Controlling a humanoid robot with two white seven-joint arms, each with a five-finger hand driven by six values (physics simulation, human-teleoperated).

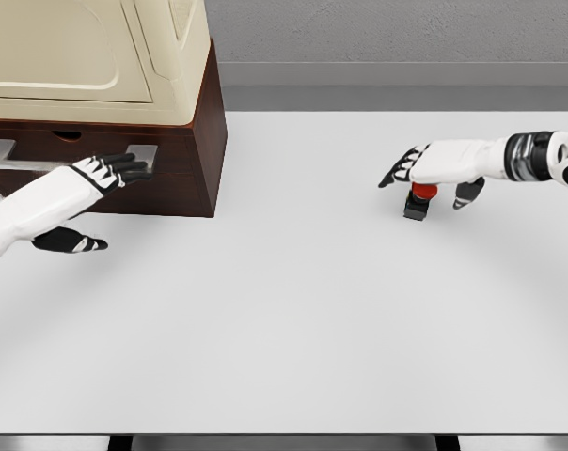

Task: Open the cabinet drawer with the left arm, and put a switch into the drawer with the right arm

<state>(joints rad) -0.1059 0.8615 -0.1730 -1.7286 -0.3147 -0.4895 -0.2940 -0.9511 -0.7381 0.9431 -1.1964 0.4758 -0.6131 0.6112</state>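
The white tabletop is filling most of the head view, running up to a grey wall at the back.

At the far left, the cabinet is sitting on the tabletop: a dark brown wooden base with a cream-coloured upper body resting on it. The drawer is showing in the brown front face, with a light grey strip along it. Whether the drawer is pulled out at all cannot be told from this angle.

The left arm is entering from the lower left edge and angling up toward the cabinet front. The left robot hand is lying against the drawer front at the grey strip, its dark fingers extended and pointing right, the thumb hanging below and apart. A firm grasp on the handle cannot be confirmed; the fingers are appearing relaxed rather than curled.

The right arm is entering from the right edge, level with the far part of the tabletop. The right robot hand is hovering palm down directly above the switch, fingers spread and holding nothing.

The switch, a small dark block with a red button on top, is standing on the tabletop, well apart from the cabinet, just beneath the right palm.
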